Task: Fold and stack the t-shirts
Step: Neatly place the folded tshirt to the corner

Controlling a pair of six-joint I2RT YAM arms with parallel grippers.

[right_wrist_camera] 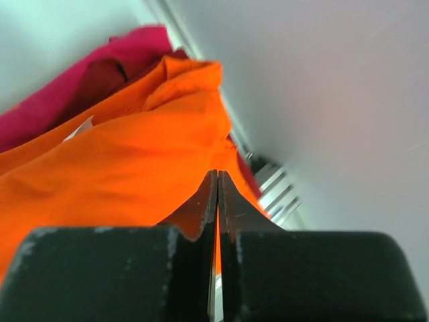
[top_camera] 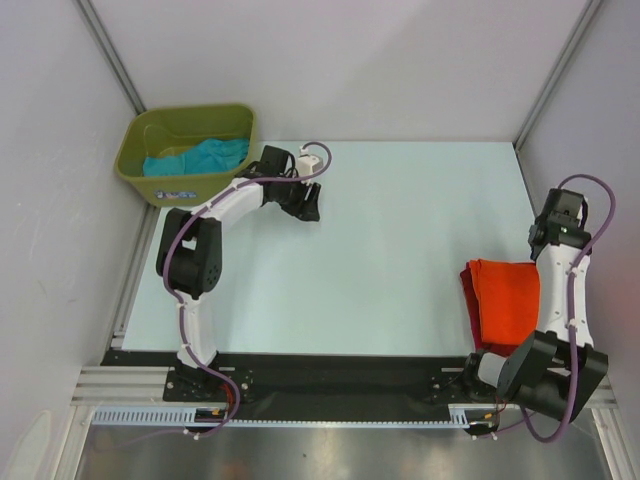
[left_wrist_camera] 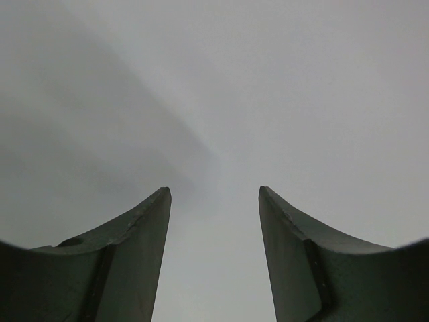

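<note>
A folded bright orange t-shirt [top_camera: 507,300] lies at the right of the table, on top of a dark red t-shirt [top_camera: 466,288] whose edge shows on its left. The right wrist view shows the orange shirt [right_wrist_camera: 120,168], its white neck label [right_wrist_camera: 80,127] and the dark red shirt [right_wrist_camera: 80,87] close up. My right gripper [top_camera: 545,238] [right_wrist_camera: 218,173] is shut and empty, just beyond the stack's far edge. A teal t-shirt [top_camera: 200,157] lies crumpled in the bin. My left gripper [top_camera: 309,209] [left_wrist_camera: 214,191] is open and empty, over the table right of the bin.
The olive-green plastic bin [top_camera: 150,185] stands at the far left corner. Grey walls close in the left, back and right sides. A metal rail [top_camera: 300,410] runs along the near edge by the arm bases. The left wrist view shows only a blank grey surface.
</note>
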